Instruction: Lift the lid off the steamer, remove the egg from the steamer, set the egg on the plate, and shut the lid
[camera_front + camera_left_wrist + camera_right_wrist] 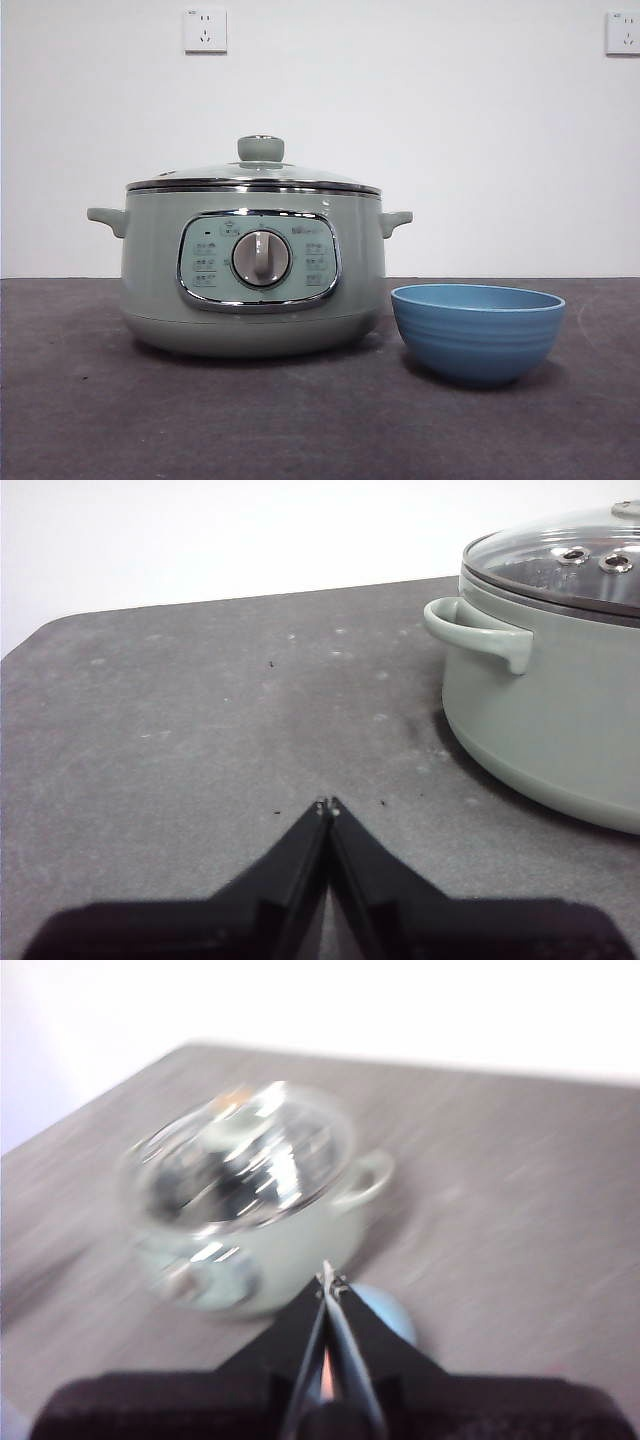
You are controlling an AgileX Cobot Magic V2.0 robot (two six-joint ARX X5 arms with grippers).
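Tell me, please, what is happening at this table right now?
Nothing is being handled yet. The lid sits closed on the steamer, with the empty plate beside it on the table. The left gripper is shut low beside the steamer; the right gripper, also shut, is above, its view blurred.

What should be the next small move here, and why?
Probably the right gripper should open and come down over the knob of the lid. The lid sits closed on the steamer, so no egg can be reached yet. Both grippers are shut and hold nothing; the right one is above the steamer, while the left gripper is low beside it. The plate looks empty.
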